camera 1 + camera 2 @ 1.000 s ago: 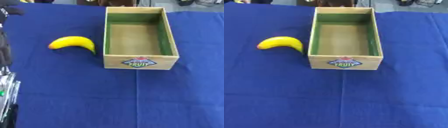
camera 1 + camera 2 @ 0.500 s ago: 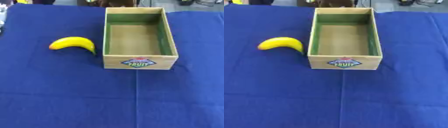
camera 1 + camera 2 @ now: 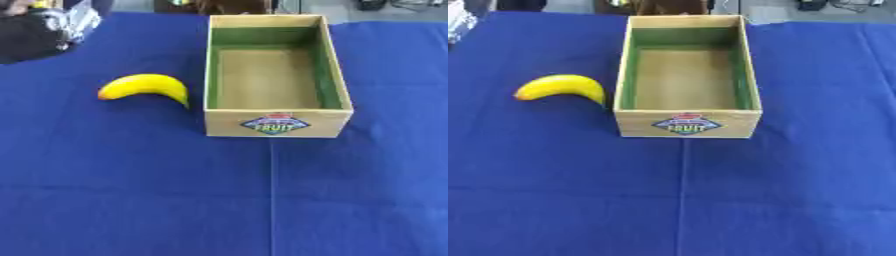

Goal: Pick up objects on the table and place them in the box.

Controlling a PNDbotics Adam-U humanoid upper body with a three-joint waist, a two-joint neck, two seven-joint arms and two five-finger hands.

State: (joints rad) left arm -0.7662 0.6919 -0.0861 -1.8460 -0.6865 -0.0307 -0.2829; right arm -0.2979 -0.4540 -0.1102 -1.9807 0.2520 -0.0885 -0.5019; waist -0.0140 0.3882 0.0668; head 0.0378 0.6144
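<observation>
Can't tell what the fingers are doing: the left hand [image 3: 39,27] is just showing as a dark, silver-patched blob at the upper left corner, up and left of the box [image 3: 278,123], well apart from it. Right hand isn't showing. The banana [image 3: 145,88] is lying on the blue tablecloth [image 3: 219,200] just left of the box, maybe touching its wall. Its long axis is running roughly left-right, arch bulging away from the camera, one tip pointing toward the box's near left corner. Lots of bare cloth sitting in front of the box.

Bright even light, soft blur throughout
</observation>
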